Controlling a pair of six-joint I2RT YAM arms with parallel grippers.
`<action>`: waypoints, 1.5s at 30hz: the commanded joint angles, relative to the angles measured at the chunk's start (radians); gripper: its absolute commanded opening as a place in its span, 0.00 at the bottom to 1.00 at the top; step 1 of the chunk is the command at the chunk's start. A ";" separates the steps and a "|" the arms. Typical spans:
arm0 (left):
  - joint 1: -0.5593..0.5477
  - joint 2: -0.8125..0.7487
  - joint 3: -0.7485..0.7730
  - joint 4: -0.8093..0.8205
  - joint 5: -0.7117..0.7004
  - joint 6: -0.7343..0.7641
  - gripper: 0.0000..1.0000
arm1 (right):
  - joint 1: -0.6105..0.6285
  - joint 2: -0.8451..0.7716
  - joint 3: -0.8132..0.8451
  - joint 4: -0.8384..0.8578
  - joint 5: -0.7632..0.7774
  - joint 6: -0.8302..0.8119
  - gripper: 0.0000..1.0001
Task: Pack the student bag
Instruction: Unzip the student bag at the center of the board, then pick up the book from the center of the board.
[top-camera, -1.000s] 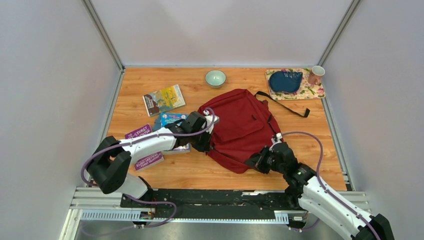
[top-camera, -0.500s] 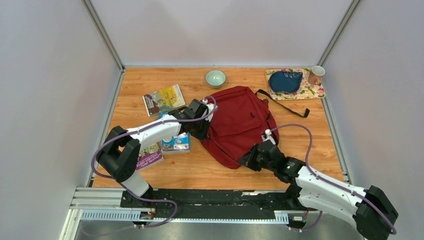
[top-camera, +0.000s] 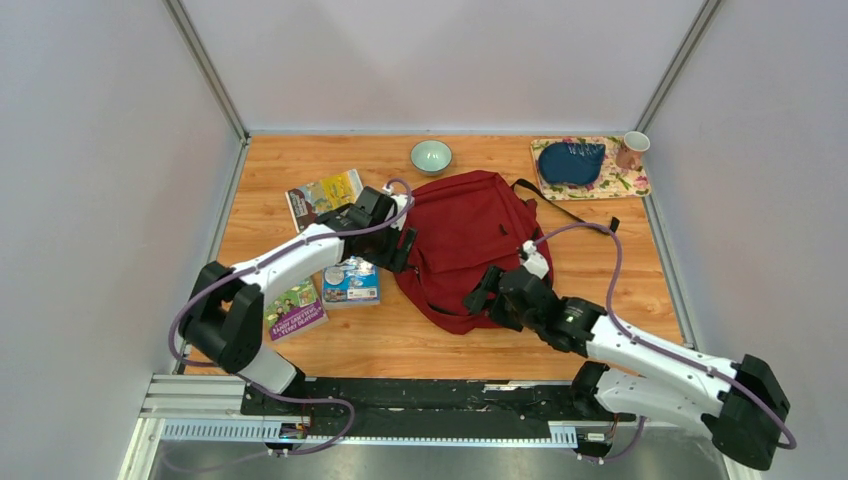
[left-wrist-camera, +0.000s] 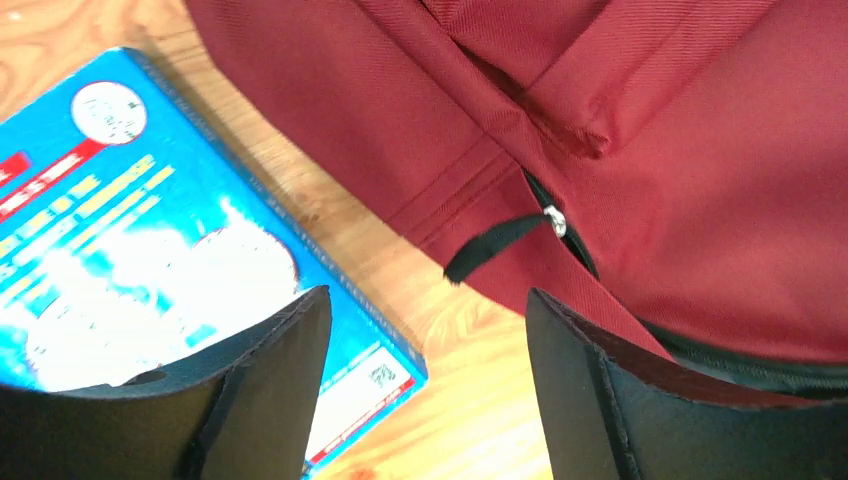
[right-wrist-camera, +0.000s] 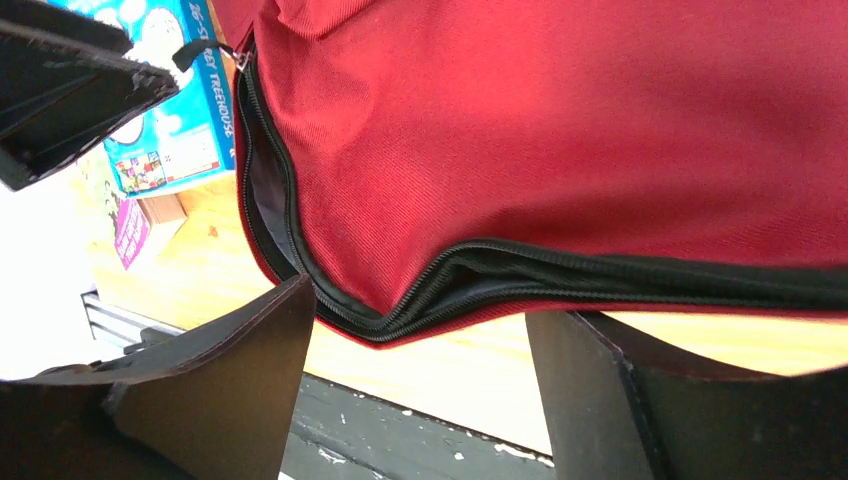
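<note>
The student bag (top-camera: 468, 240) is a dark red backpack lying flat in the middle of the table, its black zipper (right-wrist-camera: 500, 275) partly undone along the near edge. At the bag's left edge my left gripper (top-camera: 403, 245) stands open and holds nothing. In its wrist view, the left gripper (left-wrist-camera: 425, 305) has bare wood between its fingers and a black zipper pull (left-wrist-camera: 490, 247) just ahead. My right gripper (top-camera: 479, 296) is open at the bag's near edge. There the right gripper (right-wrist-camera: 420, 315) sits just below the gaping zipper, empty.
Left of the bag lie a blue book (top-camera: 351, 282), a purple book (top-camera: 295, 308) and a yellow book (top-camera: 322, 196). A green bowl (top-camera: 431, 155) stands at the back. At back right a floral mat (top-camera: 625, 182) bears a dark blue pouch (top-camera: 570, 162) and a mug (top-camera: 631, 150).
Both grippers were shut at the bag's edges and now stand open, released from it. The bag has shifted toward the back and slightly left, and both arms moved with it.
</note>
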 joint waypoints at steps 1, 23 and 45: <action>0.017 -0.184 -0.038 -0.016 -0.027 -0.011 0.79 | 0.003 -0.147 0.021 -0.124 0.144 -0.064 0.81; 0.431 -0.530 -0.374 0.070 0.121 -0.151 0.82 | 0.000 0.282 0.466 0.059 -0.256 -0.336 0.83; 0.506 -0.467 -0.491 0.211 0.106 -0.181 0.83 | -0.002 0.961 0.877 0.126 -0.439 -0.313 0.81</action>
